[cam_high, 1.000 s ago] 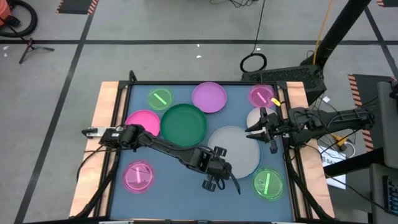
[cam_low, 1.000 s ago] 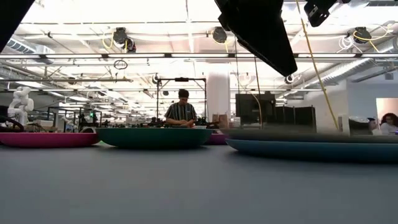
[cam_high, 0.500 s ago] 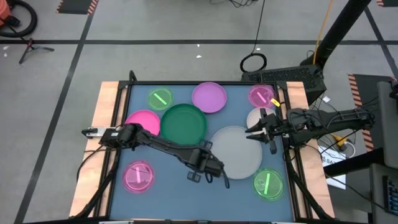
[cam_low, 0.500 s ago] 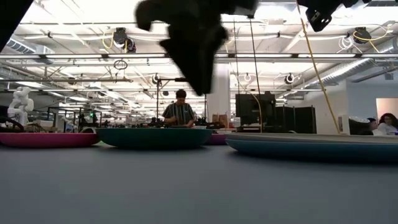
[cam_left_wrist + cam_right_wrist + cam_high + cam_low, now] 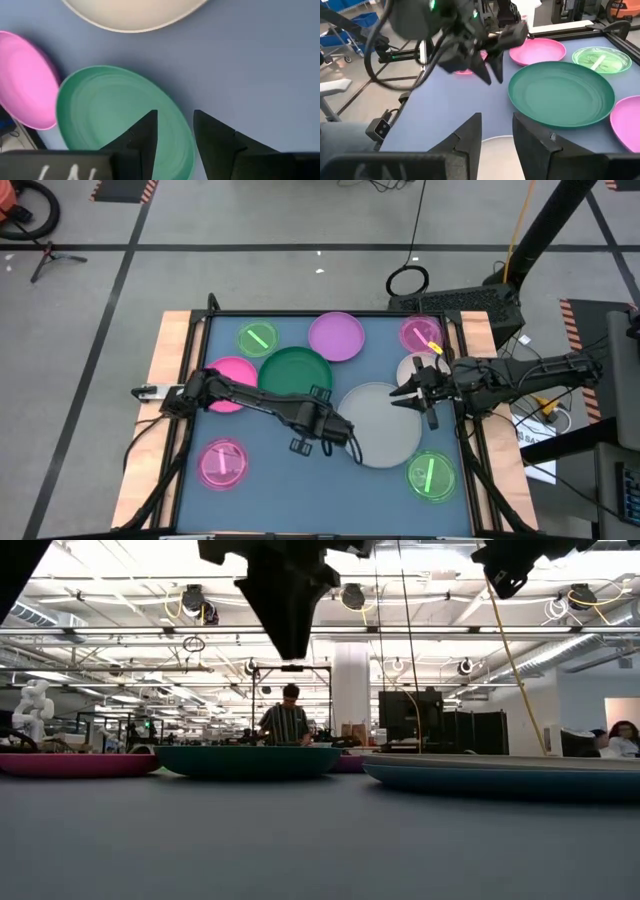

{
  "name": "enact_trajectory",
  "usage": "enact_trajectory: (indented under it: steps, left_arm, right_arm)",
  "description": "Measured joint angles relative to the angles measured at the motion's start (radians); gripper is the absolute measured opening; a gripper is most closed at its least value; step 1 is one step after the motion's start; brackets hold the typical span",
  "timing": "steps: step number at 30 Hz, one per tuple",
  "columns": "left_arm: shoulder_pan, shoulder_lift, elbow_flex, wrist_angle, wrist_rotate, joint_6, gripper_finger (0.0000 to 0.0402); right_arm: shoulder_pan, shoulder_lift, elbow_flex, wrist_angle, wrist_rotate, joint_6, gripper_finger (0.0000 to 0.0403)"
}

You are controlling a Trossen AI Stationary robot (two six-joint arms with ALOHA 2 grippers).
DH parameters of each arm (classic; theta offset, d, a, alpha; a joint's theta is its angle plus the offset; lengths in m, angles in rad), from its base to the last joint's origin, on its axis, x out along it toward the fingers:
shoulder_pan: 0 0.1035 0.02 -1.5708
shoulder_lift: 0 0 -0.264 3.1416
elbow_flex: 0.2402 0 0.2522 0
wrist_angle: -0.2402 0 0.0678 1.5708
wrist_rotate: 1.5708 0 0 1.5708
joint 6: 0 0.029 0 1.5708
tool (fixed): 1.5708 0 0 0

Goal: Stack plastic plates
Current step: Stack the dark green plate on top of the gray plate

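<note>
Left gripper [image 5: 309, 442]: above bare mat, just beside near rim of large green plate [image 5: 295, 377]; fingers slightly apart, nothing between them.
Right gripper [image 5: 417, 388]: over far-right edge of large grey-white plate [image 5: 378, 424], close to cream plate [image 5: 412, 367]; fingers narrowly apart, empty.
Plates: large grey-white one stacked on a blue one; pink plate [image 5: 230, 373] touching or tucked under green rim, cannot tell which; lilac plate [image 5: 336, 336] at far edge; small striped ones at corners.
Risk 1: narrow gap may ride over green rim instead of straddling it; likely pushes plate into pink one.
Risk 2: shallow slick rim; probable slip or tilt on lift.
Risk 3: both arms near grey-white plate; possible contact.
</note>
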Motion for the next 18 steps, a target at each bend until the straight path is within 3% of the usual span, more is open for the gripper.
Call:
enact_trajectory:
  steps: [6,11,18]
  left_arm:
    - [0.024,-0.094,-0.112,0.111,0.023,0.032,0.0131]
    - [0.044,-0.257,-0.411,0.312,0.034,0.029,0.0131]
    - [0.067,-0.479,-0.823,0.671,0.033,-0.116,0.0131]
  right_arm:
    - [0.016,0.010,-0.033,0.025,-0.001,-0.025,0.0102]
    - [0.032,0.010,-0.057,0.080,-0.002,-0.060,0.0102]
    - [0.031,0.010,-0.058,0.119,0.001,-0.064,0.0102]
